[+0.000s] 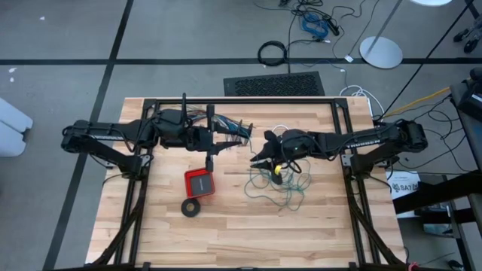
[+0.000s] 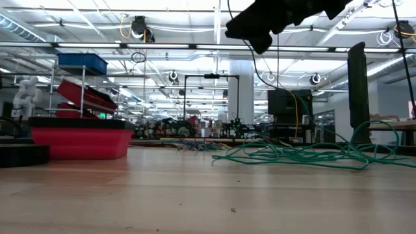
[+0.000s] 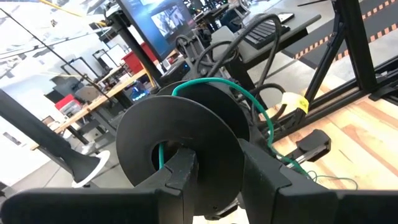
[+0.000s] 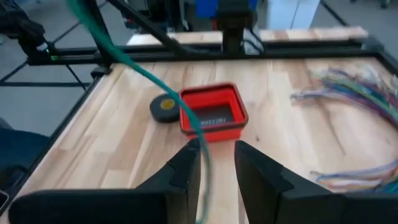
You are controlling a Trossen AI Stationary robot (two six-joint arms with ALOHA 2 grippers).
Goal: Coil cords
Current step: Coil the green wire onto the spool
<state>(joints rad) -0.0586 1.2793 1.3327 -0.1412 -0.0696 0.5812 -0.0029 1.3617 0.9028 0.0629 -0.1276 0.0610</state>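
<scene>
We've got the left claw (image 3: 214,171) clamped on a black spool (image 3: 180,140), held up so green wire (image 1: 282,184) can wind on; our right claw (image 4: 217,165) is part open around that wire, its tangle loose on the table (image 1: 226,233) below.

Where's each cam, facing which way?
High: overhead, straight down; both arms, left gripper, right gripper.
Low: tabletop height, level across teal wire into room; one arm above.
Left wrist: left arm, past own gripper at held black reel.
Right wrist: right arm, past own gripper at red tray.
Shared: all four see the wire.
</scene>
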